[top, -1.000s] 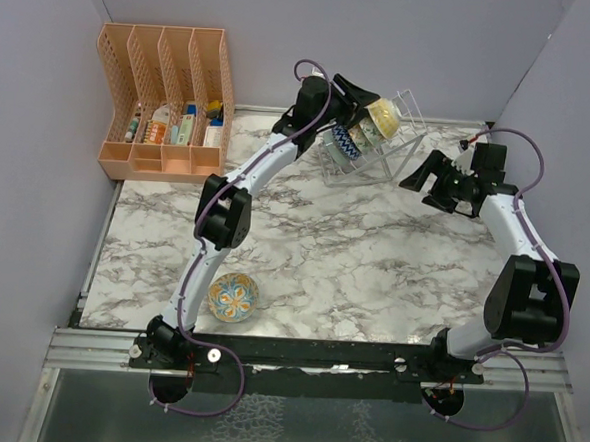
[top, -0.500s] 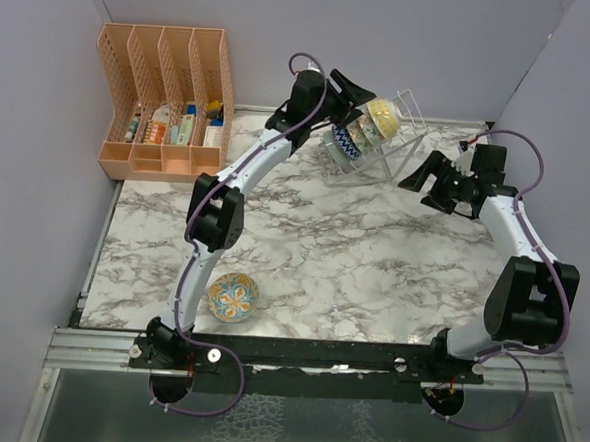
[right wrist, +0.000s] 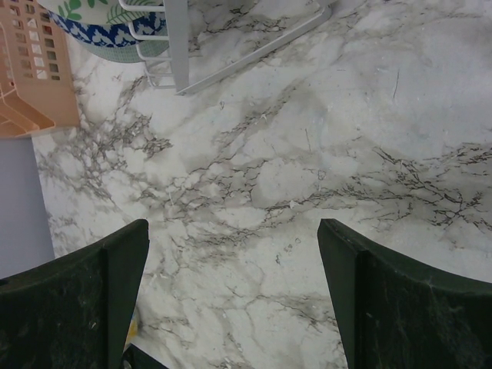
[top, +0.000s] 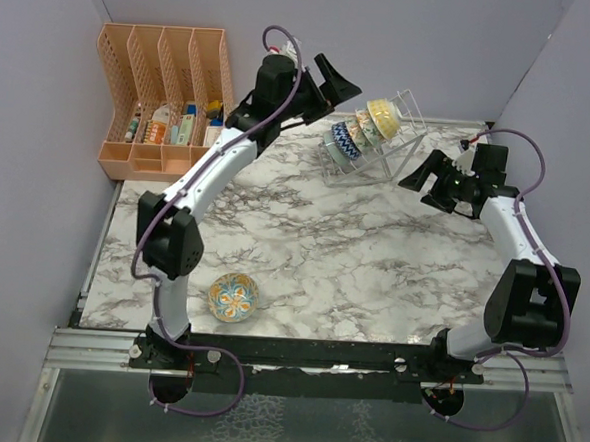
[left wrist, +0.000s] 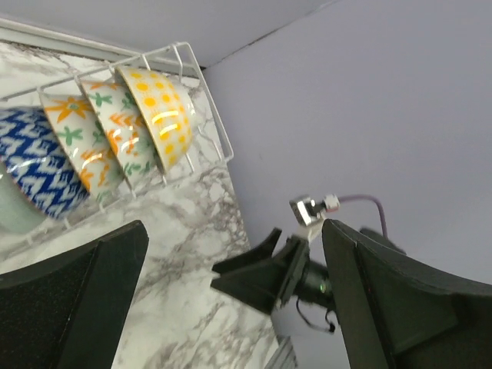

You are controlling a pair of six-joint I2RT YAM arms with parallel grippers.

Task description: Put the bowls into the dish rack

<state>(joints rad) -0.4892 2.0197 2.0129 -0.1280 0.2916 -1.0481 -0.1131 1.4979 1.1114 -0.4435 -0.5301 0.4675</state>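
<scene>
One bowl (top: 233, 297) loose near the worktop's near-left corner, others slotted in the rack (top: 379, 161) at the far edge; left claw (top: 336, 81) and right claw (top: 425, 177) both released, empty; ceramic judged rigid, slick, chippable, so pinch its rim

The top external camera sits high behind the two arm bases and looks steeply down and forward, far enough off to take in the whole grey-veined white marble tabletop (top: 373, 256) and the clear thin-wire dish rack (top: 399, 152) at its back. The left wrist camera, high near the back edge, looks rightward between its own black fingers (left wrist: 69, 300) at that rack close by. The right wrist camera faces down at the marble from close range, catching only the rack's near corner, so all three views share the rack.
</scene>
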